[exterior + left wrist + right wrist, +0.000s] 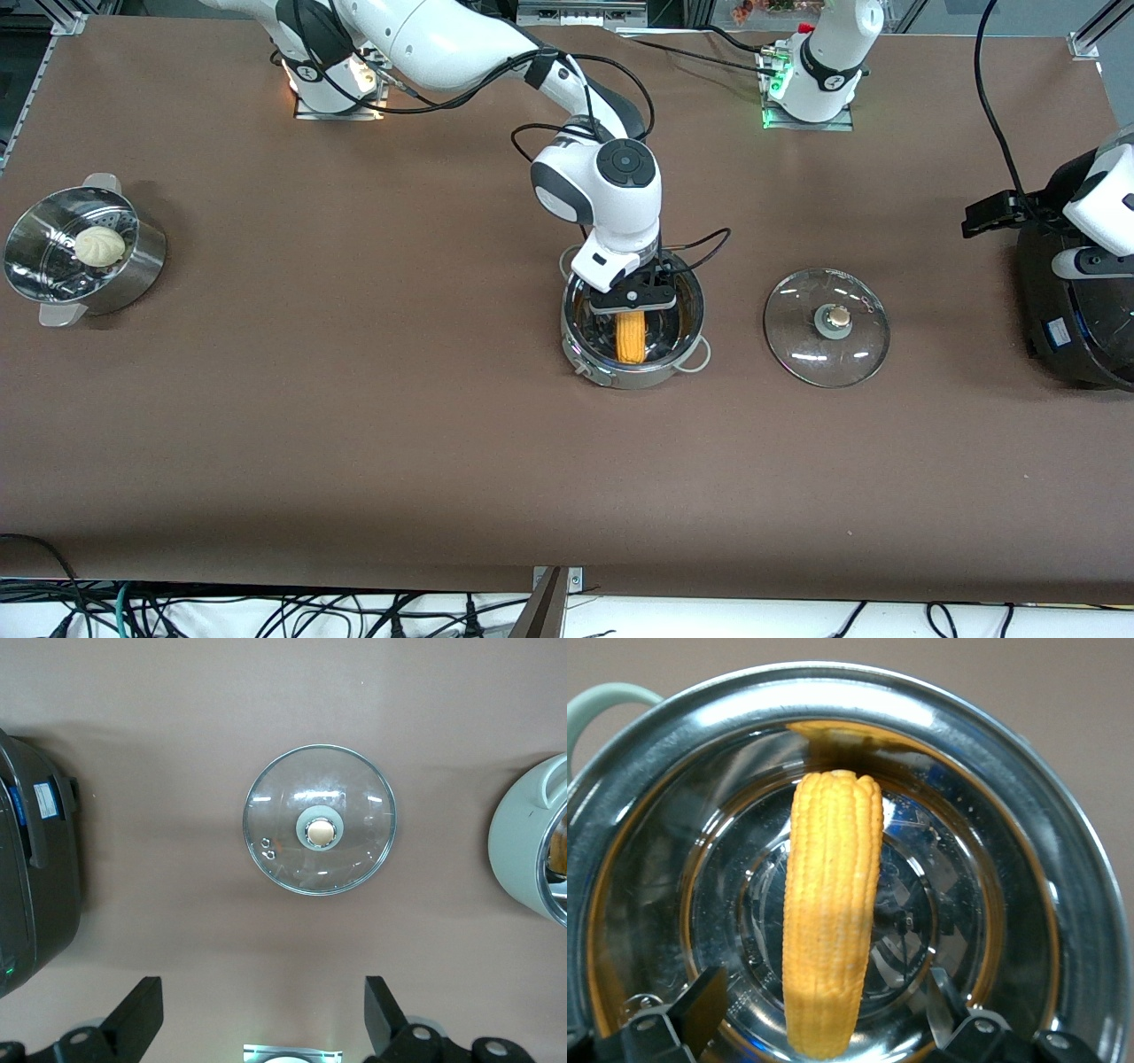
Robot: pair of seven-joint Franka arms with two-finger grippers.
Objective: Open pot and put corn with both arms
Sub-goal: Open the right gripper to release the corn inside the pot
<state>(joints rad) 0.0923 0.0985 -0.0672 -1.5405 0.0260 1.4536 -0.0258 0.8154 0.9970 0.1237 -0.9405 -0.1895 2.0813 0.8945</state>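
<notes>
The steel pot point(580, 350) stands mid-table with no lid on; it also shows in the right wrist view point(1063, 859) and at the edge of the left wrist view point(523, 842). The yellow corn point(631, 338) lies inside it point(831, 904). My right gripper point(631, 306) hangs just over the pot, open, its fingers apart on either side of the corn's end point(824, 1014) and not touching it. The glass lid point(827, 328) with its tan knob lies flat on the table beside the pot, toward the left arm's end point(319, 819). My left gripper point(997, 213) waits high up, open and empty point(261, 1014).
A perforated steamer basket point(53, 283) holding a white bun point(99, 245) stands at the right arm's end. A black round appliance point(1072, 301) point(35, 859) stands at the left arm's end, beside the lid.
</notes>
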